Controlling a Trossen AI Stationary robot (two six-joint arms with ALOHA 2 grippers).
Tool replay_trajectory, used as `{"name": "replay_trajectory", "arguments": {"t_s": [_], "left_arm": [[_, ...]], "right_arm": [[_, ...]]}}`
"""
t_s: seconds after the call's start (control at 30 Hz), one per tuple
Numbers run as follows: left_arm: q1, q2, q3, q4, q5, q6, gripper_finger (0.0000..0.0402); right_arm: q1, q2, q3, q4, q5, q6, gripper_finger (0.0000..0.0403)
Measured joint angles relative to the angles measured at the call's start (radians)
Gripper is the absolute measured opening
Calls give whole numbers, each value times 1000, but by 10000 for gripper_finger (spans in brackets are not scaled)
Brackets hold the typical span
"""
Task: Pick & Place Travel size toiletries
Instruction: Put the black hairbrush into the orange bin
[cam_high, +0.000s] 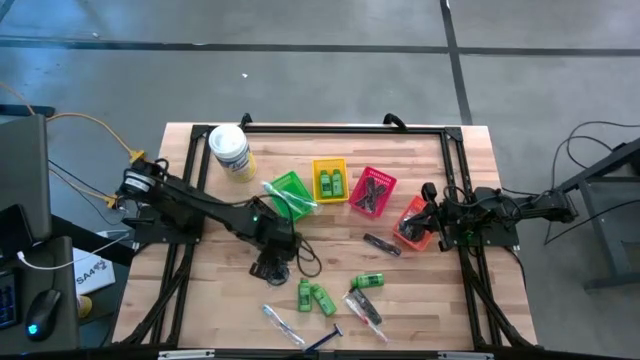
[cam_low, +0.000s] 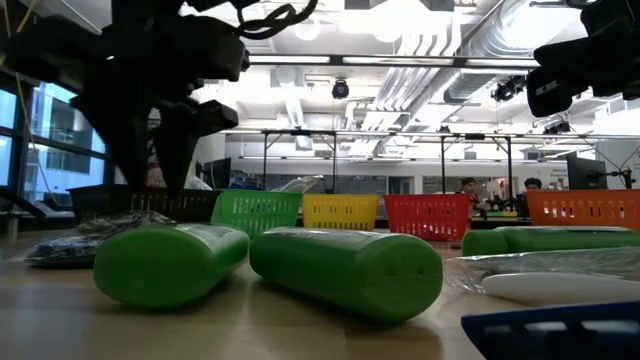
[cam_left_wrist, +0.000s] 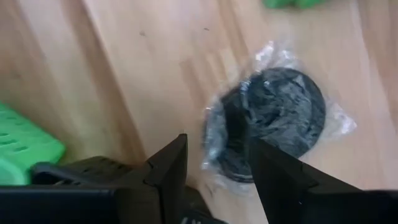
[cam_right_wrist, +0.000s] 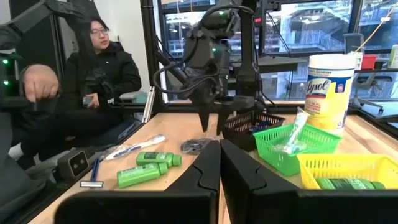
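Table (cam_high: 210, 300) carries the toiletries spread along its near half. Left gripper (cam_left_wrist: 214, 165), fingers apart, hangs directly over the bagged dark coiled bundle (cam_left_wrist: 273, 121) beside the black basket (cam_low: 150, 203): pick step. Next move calls for descent, then closing. Bare wood surrounds it. Right gripper (cam_right_wrist: 219, 163), fingers together, waits near the orange basket (cam_high: 413, 224)

Overhead looks straight down; low camera sits level, seemingly near the green bottles (cam_low: 350, 268).
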Motion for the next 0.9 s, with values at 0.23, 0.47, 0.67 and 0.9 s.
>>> {"name": "replay_trajectory", "arguments": {"t_s": [0.23, 0.47, 0.67, 0.9], "left_arm": [[-40, 18, 6, 22, -19, 1, 165], [-26, 58, 4, 35, -35, -32, 165], [-21, 105, 5, 28, -35, -4, 165], [-23, 119, 4, 20, -85, 4, 165]], "right_arm": [[0, 3, 0, -11, 1, 0, 2], [0, 3, 0, -15, 1, 21, 2], [0, 4, 0, -24, 5, 23, 3], [0, 4, 0, -23, 4, 24, 3]]}}
